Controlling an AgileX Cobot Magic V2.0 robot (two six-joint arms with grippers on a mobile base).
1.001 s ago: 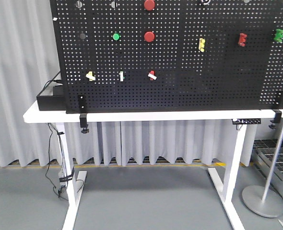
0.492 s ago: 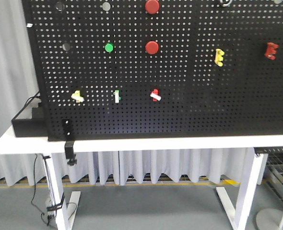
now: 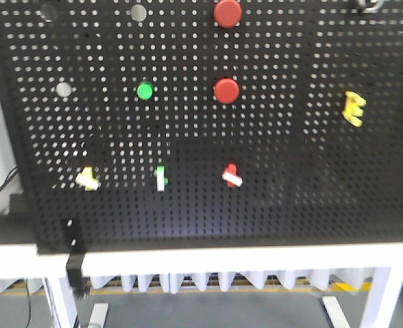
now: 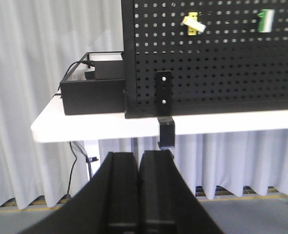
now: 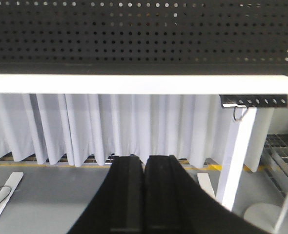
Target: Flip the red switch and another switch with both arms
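red switch point(image 3: 231, 175) sits low on the pegboard point(image 3: 290, 205), under the lower round red button point(image 3: 226, 90). pale yellow switch point(image 3: 87, 179) is in the same row, far left. left gripper point(image 4: 138, 157) is closed on nothing, well below and left of the yellow switch. right gripper point(image 5: 144, 159) is closed and empty, below the table edge point(image 5: 134, 83). red switch isn't in its view.

Pegboard point(image 3: 290, 225), black box point(image 4: 92, 95) on white table point(image 4: 85, 129)
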